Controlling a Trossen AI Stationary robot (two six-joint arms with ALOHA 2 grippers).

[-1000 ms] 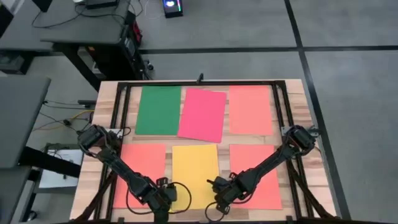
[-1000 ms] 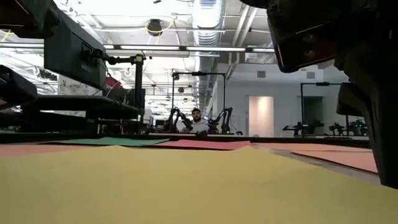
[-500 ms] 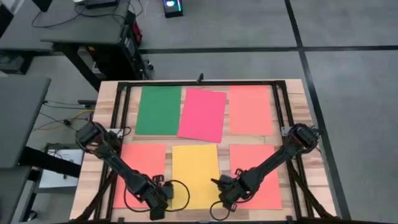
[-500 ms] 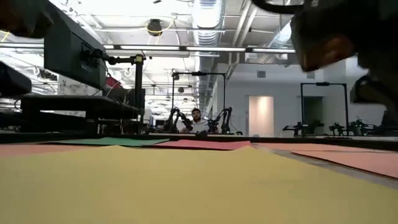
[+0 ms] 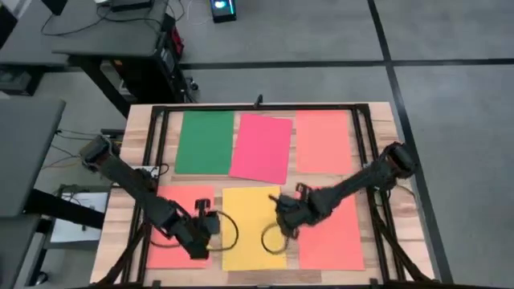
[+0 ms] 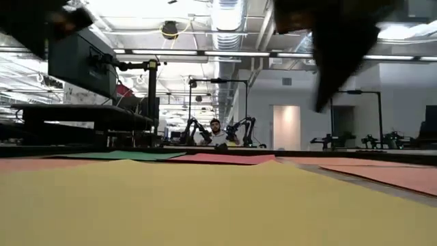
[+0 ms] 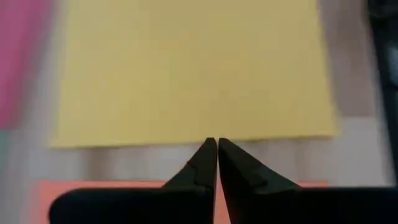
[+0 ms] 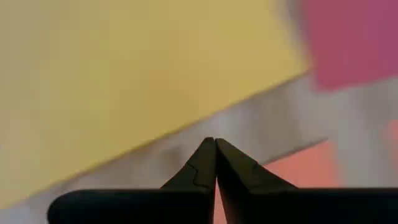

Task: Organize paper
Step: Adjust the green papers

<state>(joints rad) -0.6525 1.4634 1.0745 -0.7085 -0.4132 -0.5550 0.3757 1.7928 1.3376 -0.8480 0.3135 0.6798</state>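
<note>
Six sheets of paper lie flat on the wooden table (image 5: 385, 120) in two rows of three. In the far row, from the left in the high view, are the green sheet (image 5: 205, 141), the pink-red sheet (image 5: 262, 148), set slightly askew, and an orange sheet (image 5: 323, 141). The green and pink-red sheets look to meet or just overlap at their near corners, while the far orange sheet lies apart. The near row holds a second orange sheet (image 5: 170, 241) on the left, the yellow sheet (image 5: 250, 210) in the middle and a third orange sheet (image 5: 333, 239) on the right. The left arm reaches in from the table's left edge, and the left gripper (image 7: 217, 160) hangs over the inner edge of the near-left orange sheet, beside the yellow sheet's left side; its wrist view shows the two dark fingers pressed together at the tips with nothing between them, pointing at the yellow sheet's edge. The right arm crosses the near-right orange sheet from the table's right edge, and the right gripper (image 8: 215, 159) hangs over the strip of bare wood at the yellow sheet's right side, its fingers likewise closed tip to tip and empty.
</note>
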